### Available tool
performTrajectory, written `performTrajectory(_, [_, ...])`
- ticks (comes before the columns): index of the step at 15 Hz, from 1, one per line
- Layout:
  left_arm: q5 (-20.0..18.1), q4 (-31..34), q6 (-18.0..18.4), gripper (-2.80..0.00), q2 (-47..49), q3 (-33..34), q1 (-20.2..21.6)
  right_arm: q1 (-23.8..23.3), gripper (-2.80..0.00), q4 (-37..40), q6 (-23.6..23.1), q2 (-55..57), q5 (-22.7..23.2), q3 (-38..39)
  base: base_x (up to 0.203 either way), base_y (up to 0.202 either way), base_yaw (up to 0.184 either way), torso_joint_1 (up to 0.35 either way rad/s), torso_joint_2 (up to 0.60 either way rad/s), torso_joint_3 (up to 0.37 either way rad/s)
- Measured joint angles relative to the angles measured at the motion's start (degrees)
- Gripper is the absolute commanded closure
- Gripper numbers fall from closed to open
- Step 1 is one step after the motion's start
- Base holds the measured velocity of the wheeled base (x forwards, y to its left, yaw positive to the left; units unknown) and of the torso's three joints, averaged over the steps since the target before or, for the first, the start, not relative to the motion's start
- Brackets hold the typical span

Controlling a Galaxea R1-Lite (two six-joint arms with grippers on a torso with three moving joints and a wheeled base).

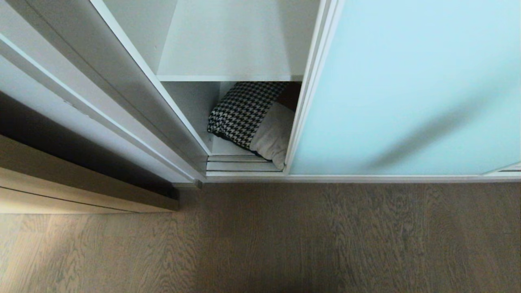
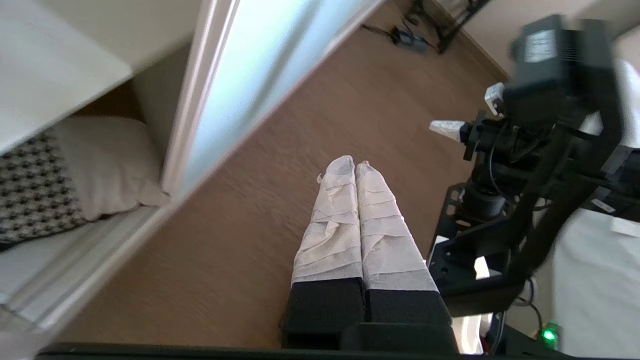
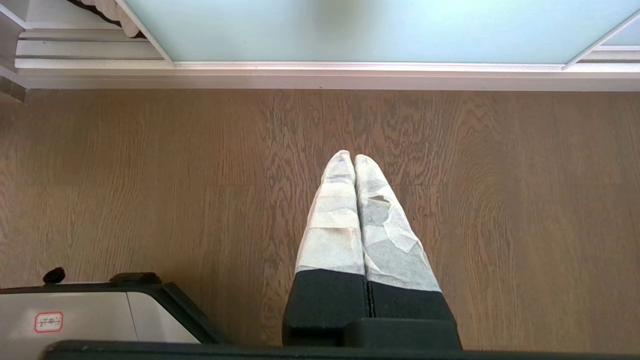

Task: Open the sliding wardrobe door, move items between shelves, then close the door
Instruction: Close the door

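Cushion on the bottom shelf, door slid partway open

Wardrobe door, a frosted pale blue-green glass panel in a thin white frame, stands to the right in my head view and leaves a gap on its left. Through that gap I see two white shelves: the upper shelf is bare, and on the bottom shelf lies the cushion. The cushion is tilted, its black-and-white houndstooth half toward the left and its cream patch toward the door frame, with one cream corner reaching the sliding tracks at the front. A dark brown patch shows just under the upper shelf's edge.

My left gripper hangs over the wood-grain floor, near the door's edge and the cushion's cream corner but apart from both. Its tape-wrapped fingers are pressed together with nothing between them. My right gripper also hangs above the floor, in front of the door's lower rail, its wrapped fingers clenched on nothing. Neither arm shows in my head view. From the left wrist I see the right arm, black with cables, off to one side.
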Motion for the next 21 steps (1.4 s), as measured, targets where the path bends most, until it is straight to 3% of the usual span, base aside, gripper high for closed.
performTrajectory(3, [-2.23, -0.45, -0.15, 0.00, 4.76, -0.02, -0.41, 0.00, 0.00, -0.02, 0.02, 0.00, 0.01, 0.00, 0.000, 0.000, 0.000, 0.000, 0.00, 0.000])
performTrajectory(6, [-1.68, -4.12, -0.20, 0.00, 9.85, -0.36, -2.80, 0.00, 0.00, -0.01, 0.02, 0.00, 0.01, 0.00, 0.000, 0.000, 0.000, 0.000, 0.00, 0.000])
performTrajectory(11, [9.66, -12.12, -1.58, 0.00, 17.80, -4.38, -12.81, 0.00, 0.00, -0.02, 0.02, 0.00, -0.02, 0.00, 0.000, 0.000, 0.000, 0.000, 0.00, 0.000])
performTrajectory(16, [23.15, -20.18, -10.06, 0.00, 22.70, -5.91, -23.98, 0.00, 0.00, -0.02, 0.02, 0.00, -0.02, 0.00, 0.000, 0.000, 0.000, 0.000, 0.00, 0.000])
performTrajectory(18, [23.85, -20.44, -13.51, 0.00, 22.74, -4.63, -25.93, 0.00, 0.00, -0.02, 0.03, 0.00, 0.01, 0.00, 0.000, 0.000, 0.000, 0.000, 0.00, 0.000])
performTrajectory(21, [23.95, -20.70, -14.17, 0.00, 22.87, -3.37, -28.48, 0.00, 0.00, -0.01, 0.02, 0.00, 0.00, 0.00, 0.000, 0.000, 0.000, 0.000, 0.00, 0.000])
